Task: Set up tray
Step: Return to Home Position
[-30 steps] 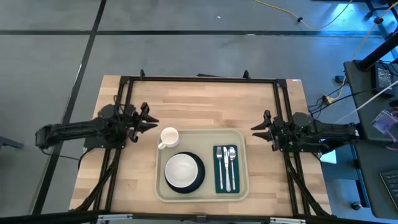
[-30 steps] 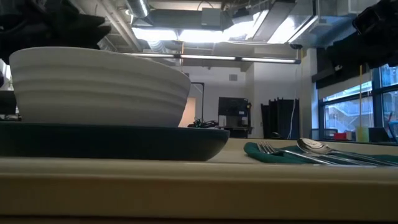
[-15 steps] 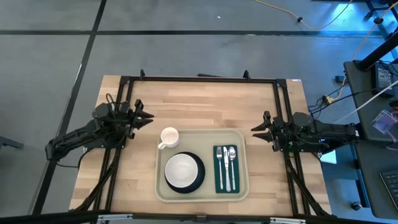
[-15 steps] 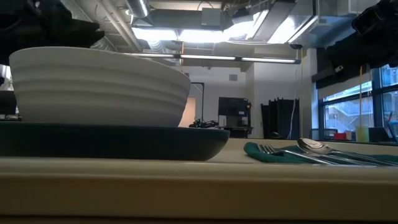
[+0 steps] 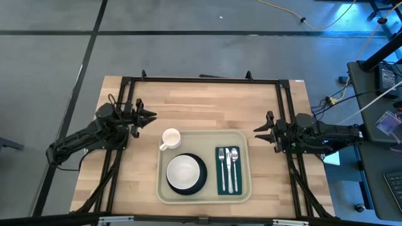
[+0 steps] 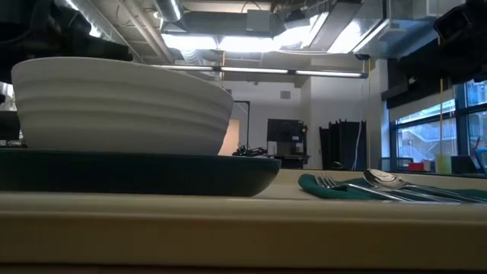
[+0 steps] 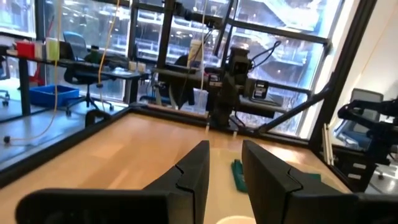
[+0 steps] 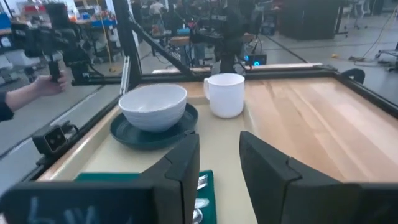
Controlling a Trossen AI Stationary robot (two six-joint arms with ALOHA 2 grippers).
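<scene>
Retracting home: we judged this best done slowly, each arm lifting clear before it folded, carrying nothing.
Left claw (image 5: 146,116): fingers apart, empty, over bare table (image 5: 207,103).
Right claw (image 5: 260,130): fingers apart, empty, its tips just beside the tray's rim.
Tray (image 5: 210,191): lay between the two claws, nearer the right one, fully laid.
Mug (image 5: 171,138): nearest thing to the left claw, ahead of its tips, not touching.
Edges: the black frame (image 5: 201,80) ran close beside each arm; we judged it the likeliest snag.
Open room: bare wood beside both claws, away from the tray.
</scene>
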